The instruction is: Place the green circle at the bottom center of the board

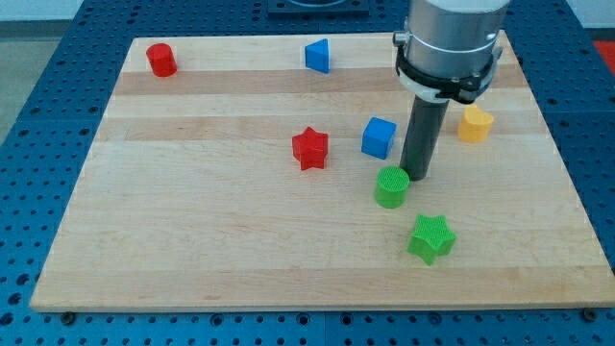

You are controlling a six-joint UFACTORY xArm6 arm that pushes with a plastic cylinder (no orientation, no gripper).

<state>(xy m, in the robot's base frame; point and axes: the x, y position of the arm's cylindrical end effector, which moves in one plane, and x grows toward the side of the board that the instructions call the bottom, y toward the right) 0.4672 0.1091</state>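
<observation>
The green circle [391, 186] is a short green cylinder standing right of the board's middle. My tip [417, 177] is at the circle's upper right edge, touching it or nearly so. The dark rod rises from there to the silver arm body [452, 43] at the view's top right. A green star [430, 238] lies below and right of the circle, near the board's bottom edge.
A blue cube [379, 136] sits just left of the rod, above the circle. A red star [309, 148] lies mid-board. A yellow block [474, 124] is at the right. A blue triangular block [318, 56] and a red cylinder [161, 60] sit along the top. The wooden board [192, 240] rests on a blue perforated table.
</observation>
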